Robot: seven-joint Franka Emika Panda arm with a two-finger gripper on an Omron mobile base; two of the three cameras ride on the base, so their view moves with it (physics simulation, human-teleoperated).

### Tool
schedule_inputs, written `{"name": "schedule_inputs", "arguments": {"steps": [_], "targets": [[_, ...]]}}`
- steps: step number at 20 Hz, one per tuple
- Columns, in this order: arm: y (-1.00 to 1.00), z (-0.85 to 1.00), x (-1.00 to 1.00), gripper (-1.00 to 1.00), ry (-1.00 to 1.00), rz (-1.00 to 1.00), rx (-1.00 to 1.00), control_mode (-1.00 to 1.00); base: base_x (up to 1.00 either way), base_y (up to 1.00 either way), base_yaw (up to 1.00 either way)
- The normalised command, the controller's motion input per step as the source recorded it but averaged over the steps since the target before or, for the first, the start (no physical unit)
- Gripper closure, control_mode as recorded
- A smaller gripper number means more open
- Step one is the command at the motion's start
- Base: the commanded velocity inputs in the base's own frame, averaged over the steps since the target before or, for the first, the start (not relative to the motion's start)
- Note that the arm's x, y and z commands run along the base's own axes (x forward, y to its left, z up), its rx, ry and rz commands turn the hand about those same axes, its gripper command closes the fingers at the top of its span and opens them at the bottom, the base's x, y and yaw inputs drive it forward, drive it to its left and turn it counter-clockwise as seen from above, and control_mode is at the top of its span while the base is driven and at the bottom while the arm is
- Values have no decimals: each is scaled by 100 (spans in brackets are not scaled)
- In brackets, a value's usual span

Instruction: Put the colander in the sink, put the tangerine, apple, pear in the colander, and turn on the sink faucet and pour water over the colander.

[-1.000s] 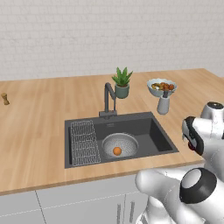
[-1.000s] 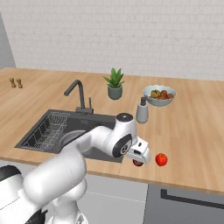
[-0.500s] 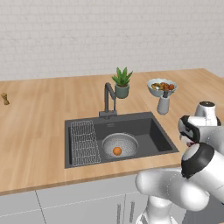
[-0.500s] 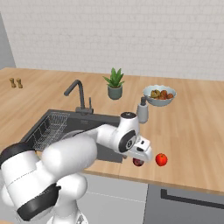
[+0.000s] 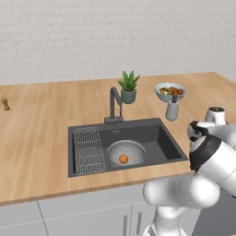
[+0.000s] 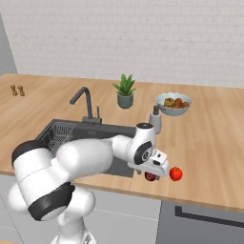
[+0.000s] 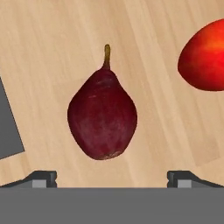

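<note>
— What lies before us, largest first?

— The sink (image 5: 170, 146) sunk in the wooden counter (image 5: 41, 133), faucet (image 5: 114, 102) upright behind it; in the basin we see the colander (image 5: 131, 150) holding the tangerine (image 5: 123, 159).

— And the arm?

— Our gripper (image 6: 153, 174) hangs low over the counter's front edge right of the sink, jaws spread wide and empty, above the maroon pear (image 7: 103, 116) lying on its side. The red apple (image 6: 176, 173) sits just beside it.

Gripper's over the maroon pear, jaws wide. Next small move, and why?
Probably lower straight down and close on the pear: it lies centred between the open gripper fingertips, on bare counter, apart from the red apple. Tangerine already sits in the colander.
</note>
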Motion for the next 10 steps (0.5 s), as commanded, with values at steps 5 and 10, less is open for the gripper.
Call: {"name": "schedule_inputs", "arguments": {"steps": [5, 10], "targets": [[0, -22, 23, -100, 1, 3, 1, -100, 0, 0, 0], [0, -20, 28, -100, 0, 5, 2, -100, 0, 0, 0]]}}
